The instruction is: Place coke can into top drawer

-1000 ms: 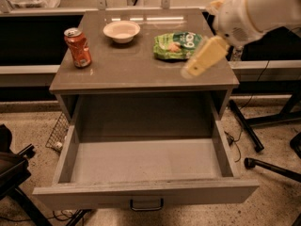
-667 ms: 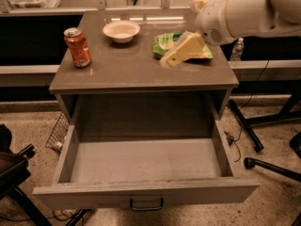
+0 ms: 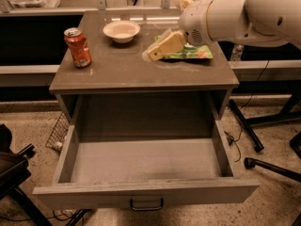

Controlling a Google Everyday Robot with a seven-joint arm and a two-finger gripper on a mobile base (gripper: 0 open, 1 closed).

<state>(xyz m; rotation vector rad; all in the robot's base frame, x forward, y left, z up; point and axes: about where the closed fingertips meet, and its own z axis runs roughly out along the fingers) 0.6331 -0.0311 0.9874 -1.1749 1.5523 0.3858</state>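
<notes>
One cabinet fills the middle of my view, and its flat brown top carries three loose things. Its one top drawer stands pulled far out toward the camera, its grey floor in plain sight, with a single small dark handle on the front panel. My one arm, thick and white, comes in from the upper right and hangs over the back right part of the cabinet top. One green snack bag lies flat there, partly hidden by the arm. My gripper, cream-coloured, points down and to the left, its tip over the top just left of the bag and to the right of the bowl. It is spread wide open. One white bowl sits near the back, left of the middle. One coke can stands upright near the left edge of the top, well apart from my gripper and outside the drawer
</notes>
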